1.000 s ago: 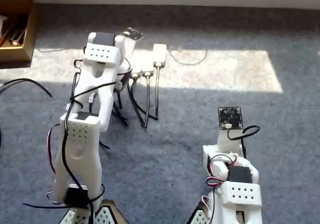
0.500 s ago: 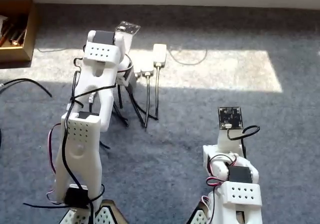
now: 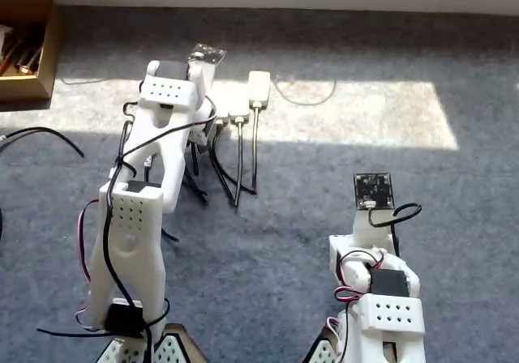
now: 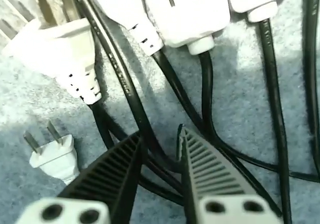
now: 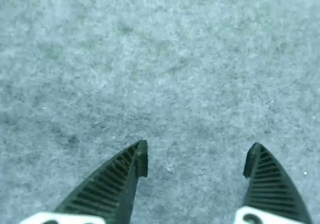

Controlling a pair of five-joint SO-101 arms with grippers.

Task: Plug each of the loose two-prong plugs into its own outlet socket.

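My left gripper (image 4: 159,143) hangs just above the carpet with its fingers a little apart and a black cable (image 4: 131,91) running between the tips, not clamped. A small loose white two-prong plug (image 4: 52,155) lies beside one finger. A bigger white plug (image 4: 62,46) with bare prongs lies farther on. Beyond them sit white sockets (image 4: 186,10) with black leads. In the high view the left arm (image 3: 169,92) covers this spot, beside the white sockets (image 3: 232,104). My right gripper (image 5: 195,159) stands open over bare carpet, at the right arm (image 3: 379,294).
Several black cables (image 3: 238,164) trail from the sockets toward the arms. Another white socket piece (image 3: 259,87) lies in the sunlit patch. A wooden box (image 3: 26,51) sits at the far left and a loose black wire (image 3: 45,134) crosses the carpet there.
The left arm's wrist has shifted slightly to the right over the plugs. The right arm has kept still.
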